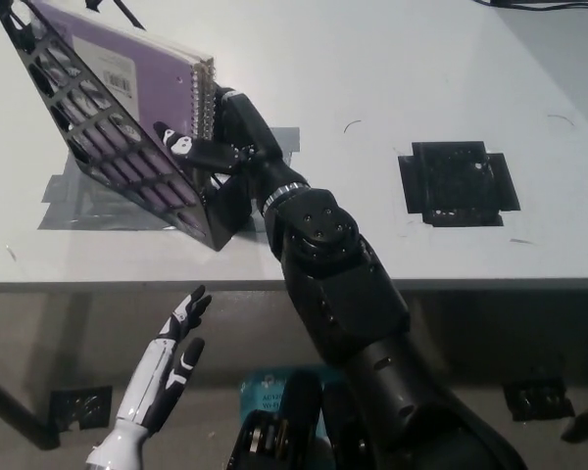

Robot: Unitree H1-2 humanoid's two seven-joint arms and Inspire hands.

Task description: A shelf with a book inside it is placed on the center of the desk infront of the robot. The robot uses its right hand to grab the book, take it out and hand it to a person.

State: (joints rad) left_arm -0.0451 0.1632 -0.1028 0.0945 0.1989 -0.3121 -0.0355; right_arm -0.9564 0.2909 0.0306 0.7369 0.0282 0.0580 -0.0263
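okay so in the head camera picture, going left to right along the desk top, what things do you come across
Black mesh shelf holding the purple spiral-bound book → black right hand gripping the book's spiral edge → grey tape patch → black square tape patch.

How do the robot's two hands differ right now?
The right hand is black and reaches up to the desk, closed on the purple book in the shelf. The left hand is white, hangs below the desk edge, open and holding nothing. Both have slim jointed fingers.
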